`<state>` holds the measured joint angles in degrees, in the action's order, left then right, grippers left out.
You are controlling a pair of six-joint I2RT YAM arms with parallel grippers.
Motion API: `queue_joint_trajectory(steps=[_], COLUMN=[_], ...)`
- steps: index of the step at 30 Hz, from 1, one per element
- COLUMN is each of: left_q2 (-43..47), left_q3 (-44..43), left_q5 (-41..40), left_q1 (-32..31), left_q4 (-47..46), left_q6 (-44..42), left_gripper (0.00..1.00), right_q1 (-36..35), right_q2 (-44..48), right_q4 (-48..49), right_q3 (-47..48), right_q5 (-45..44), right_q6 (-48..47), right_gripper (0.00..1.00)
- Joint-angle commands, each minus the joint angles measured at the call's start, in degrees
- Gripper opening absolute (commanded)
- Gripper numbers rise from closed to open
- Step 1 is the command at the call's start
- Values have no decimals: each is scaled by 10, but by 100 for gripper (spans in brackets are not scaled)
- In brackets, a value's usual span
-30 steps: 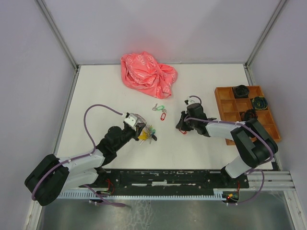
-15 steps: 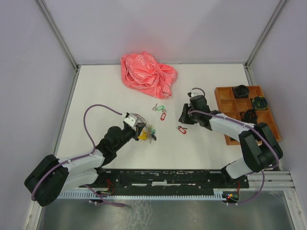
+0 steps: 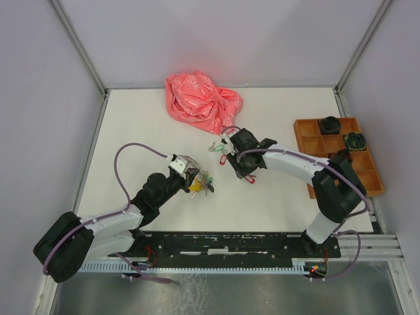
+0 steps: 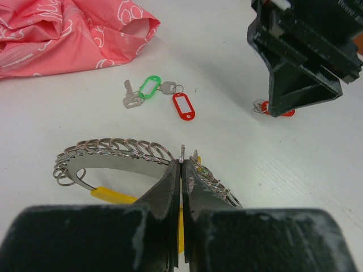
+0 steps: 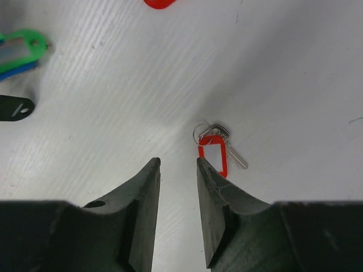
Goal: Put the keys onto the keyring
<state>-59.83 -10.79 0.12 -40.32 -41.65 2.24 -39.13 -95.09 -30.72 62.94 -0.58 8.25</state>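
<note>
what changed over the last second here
The right gripper swung to its left and its jaws opened; the red-tagged key lies ungripped by its fingertips. Unchanged: the left gripper stays shut on the keyring; the other two tagged keys and the pink bag have not moved.

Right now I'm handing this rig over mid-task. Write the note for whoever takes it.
Left tool: shut on the large thin silver wire keyring.
Right tool: open, empty, low over the white table beside a small silver key with a red oval tag.
Also loose on the table: a silver key with a green oval tag and another silver key with a red oval tag, side by side.
Done: none of these three threaded.
Left: pick up and thread each.
</note>
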Motion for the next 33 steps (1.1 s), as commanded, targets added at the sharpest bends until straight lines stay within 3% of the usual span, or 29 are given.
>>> queue_joint_trajectory(steps=[1, 9, 26, 33], left_q2=[15, 17, 14, 14], left_q3=[-13, -13, -14, -14], left_q5=[-5, -5, -1, -1], left_q1=[0, 0, 0, 0], left_q4=[-37, -36, -37, -37], left_q6=[-4, -4, -3, -3], left_gripper=[3, 3, 3, 3], right_q1=[-27, -58, -61, -56], right_q2=[-32, -80, -154, -164], right_q4=[-65, -88, -81, -86], right_q3=[51, 93, 110, 113], right_q5=[-78, -138, -170, -168], right_q6=[-61, -92, -101, -95], right_gripper=[40, 37, 31, 17])
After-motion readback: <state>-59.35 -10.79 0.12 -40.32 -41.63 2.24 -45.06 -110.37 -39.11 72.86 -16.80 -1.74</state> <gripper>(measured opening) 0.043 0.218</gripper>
